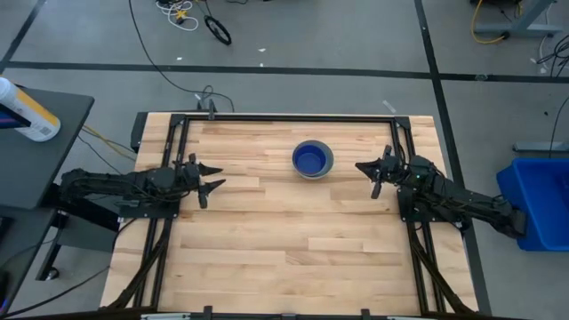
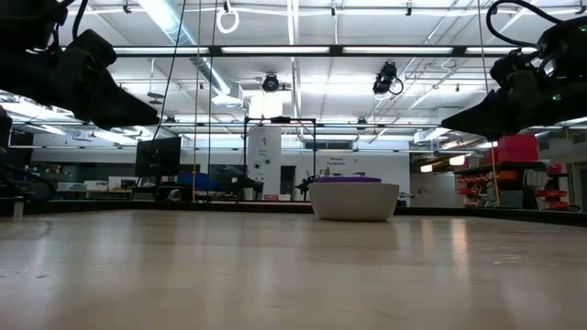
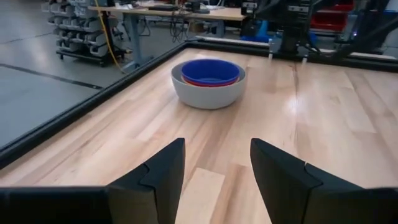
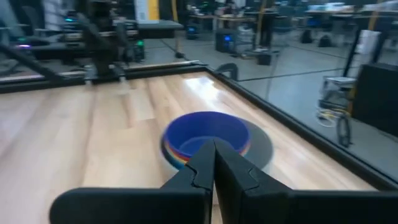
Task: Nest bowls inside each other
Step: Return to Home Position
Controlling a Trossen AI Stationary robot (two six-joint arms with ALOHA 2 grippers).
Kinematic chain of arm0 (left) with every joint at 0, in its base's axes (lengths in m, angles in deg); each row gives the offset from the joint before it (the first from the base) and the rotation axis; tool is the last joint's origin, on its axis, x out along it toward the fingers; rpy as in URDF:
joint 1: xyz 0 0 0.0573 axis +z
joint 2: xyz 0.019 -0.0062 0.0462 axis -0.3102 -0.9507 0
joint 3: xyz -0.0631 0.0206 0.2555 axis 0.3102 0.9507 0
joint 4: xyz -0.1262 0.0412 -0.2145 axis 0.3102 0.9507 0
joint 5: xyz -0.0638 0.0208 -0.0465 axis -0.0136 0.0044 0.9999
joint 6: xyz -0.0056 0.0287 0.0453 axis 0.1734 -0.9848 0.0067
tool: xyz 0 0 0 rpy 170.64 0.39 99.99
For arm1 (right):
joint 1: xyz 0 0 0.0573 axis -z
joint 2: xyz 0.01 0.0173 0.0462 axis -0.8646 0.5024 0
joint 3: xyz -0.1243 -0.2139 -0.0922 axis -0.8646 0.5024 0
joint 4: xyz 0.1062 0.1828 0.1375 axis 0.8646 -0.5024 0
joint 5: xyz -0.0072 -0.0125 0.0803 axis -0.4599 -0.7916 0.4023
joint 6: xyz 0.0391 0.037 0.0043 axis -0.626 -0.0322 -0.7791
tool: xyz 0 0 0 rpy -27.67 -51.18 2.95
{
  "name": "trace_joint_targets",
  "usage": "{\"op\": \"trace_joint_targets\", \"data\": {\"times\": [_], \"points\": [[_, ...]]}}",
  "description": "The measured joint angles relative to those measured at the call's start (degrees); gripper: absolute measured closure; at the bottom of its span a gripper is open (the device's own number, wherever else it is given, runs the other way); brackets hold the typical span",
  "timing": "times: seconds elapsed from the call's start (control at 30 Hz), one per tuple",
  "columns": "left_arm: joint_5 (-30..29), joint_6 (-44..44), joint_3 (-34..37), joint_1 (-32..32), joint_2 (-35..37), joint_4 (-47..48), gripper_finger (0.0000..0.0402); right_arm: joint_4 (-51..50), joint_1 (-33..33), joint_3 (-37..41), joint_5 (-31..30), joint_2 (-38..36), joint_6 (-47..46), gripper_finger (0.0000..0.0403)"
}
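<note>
Nesting complete, you may judge: round plastic bowls [image 1: 313,160] stacked, dark blue inside grey; left gripper [image 3: 217,144] spread, right gripper [image 4: 213,147] closed empty.

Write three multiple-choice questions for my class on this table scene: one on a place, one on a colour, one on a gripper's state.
1. Where is the bowl stack?
A. on the table, between the left gripper and the right gripper
B. on the floor
C. lifted in the air

2. What colour is the uppermost bowl?
A. yellow
B. dark blue
C. grey

3. How are the left gripper's fingers?
A. shut on a bowl
B. shut, empty
C. open, empty

Answers:
1 A: the high view shows the stack on the wood between both arms.
2 B: the dark blue bowl sits uppermost.
3 C: the left wrist view shows bare table between the parted fingers.
</note>
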Motion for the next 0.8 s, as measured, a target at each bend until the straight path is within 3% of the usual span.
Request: {"op": "trace_joint_targets", "data": {"times": [0.2,0.37,0.53,0.7,0.8], "points": [[5.38,-2.73,0.15,5.58,4.76,-0.21,0.0209,0.87,-0.15,0.00,4.97,-0.13,-0.17,0.0390],[9.90,-3.50,0.15,10.13,8.54,-0.17,0.0208,1.16,-0.15,0.02,5.28,-0.31,-0.48,0.0390],[12.59,-2.68,0.11,11.37,7.78,0.29,0.0206,1.22,-0.15,0.02,6.93,-0.30,-1.68,0.0390],[20.22,-4.00,0.22,11.33,8.00,-0.19,0.0209,2.25,-0.15,0.02,8.17,-0.28,-3.53,0.0390],[21.68,-5.06,0.22,11.31,8.00,-0.19,0.0211,1.91,-0.15,0.02,8.16,-0.25,-4.09,0.0390]]}}
